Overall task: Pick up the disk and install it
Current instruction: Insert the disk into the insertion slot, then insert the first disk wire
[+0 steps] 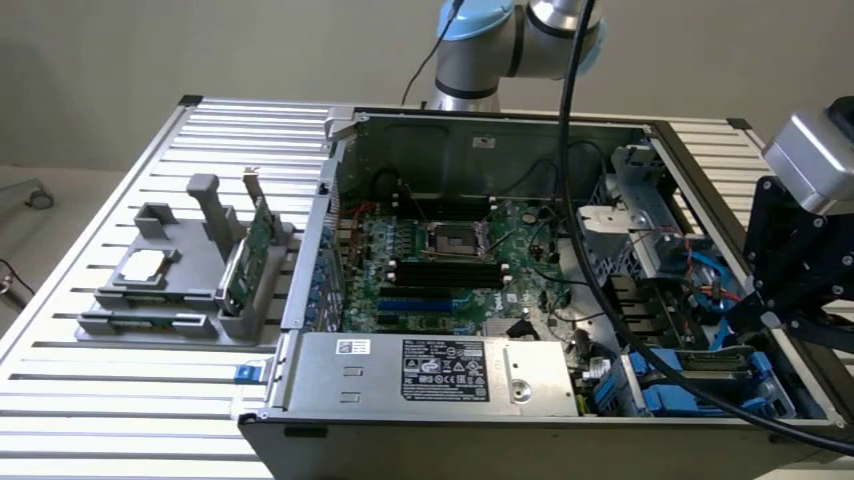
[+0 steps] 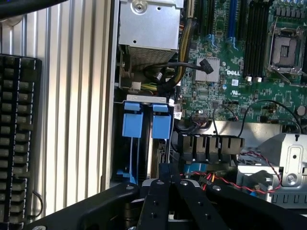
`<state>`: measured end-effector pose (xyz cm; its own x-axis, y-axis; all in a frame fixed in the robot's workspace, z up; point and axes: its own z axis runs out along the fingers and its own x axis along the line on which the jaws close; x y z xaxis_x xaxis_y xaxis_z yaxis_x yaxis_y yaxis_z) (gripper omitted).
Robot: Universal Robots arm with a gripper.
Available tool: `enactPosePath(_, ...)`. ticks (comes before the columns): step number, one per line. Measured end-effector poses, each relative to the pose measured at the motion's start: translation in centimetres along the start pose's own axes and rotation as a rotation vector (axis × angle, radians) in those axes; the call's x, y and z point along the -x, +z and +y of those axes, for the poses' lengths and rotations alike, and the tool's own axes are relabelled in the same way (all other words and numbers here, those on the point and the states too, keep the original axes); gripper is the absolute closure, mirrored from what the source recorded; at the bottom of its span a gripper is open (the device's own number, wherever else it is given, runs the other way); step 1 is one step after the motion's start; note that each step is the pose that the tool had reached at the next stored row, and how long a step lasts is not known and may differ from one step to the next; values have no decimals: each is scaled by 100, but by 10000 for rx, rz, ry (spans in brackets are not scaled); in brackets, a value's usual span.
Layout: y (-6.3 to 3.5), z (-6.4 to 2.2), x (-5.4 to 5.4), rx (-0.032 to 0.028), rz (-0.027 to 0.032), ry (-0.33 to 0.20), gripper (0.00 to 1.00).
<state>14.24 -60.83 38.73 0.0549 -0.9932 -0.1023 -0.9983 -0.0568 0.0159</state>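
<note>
Closer, pincer (image 2: 170, 173) closed, disk (image 2: 161, 128) in bay

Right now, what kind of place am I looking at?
Probably a robotics test bench for computer assembly: an open PC case lies on a slatted metal table, and a robot arm stands beside it.

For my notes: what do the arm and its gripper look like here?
The arm is silver-grey tubing with a light blue joint cap. A thick black cable hangs from it. The gripper is matt black, built of flat linkage bars with small screws; a pale grey box sits on its mount.
</note>
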Motion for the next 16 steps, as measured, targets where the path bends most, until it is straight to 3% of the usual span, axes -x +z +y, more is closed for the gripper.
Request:
enactPosePath(12,0,0,0,0,0,0,89)
enactPosePath(15,0,0,0,0,1,0,83)
enactPosePath(16,0,0,0,0,0,0,76)
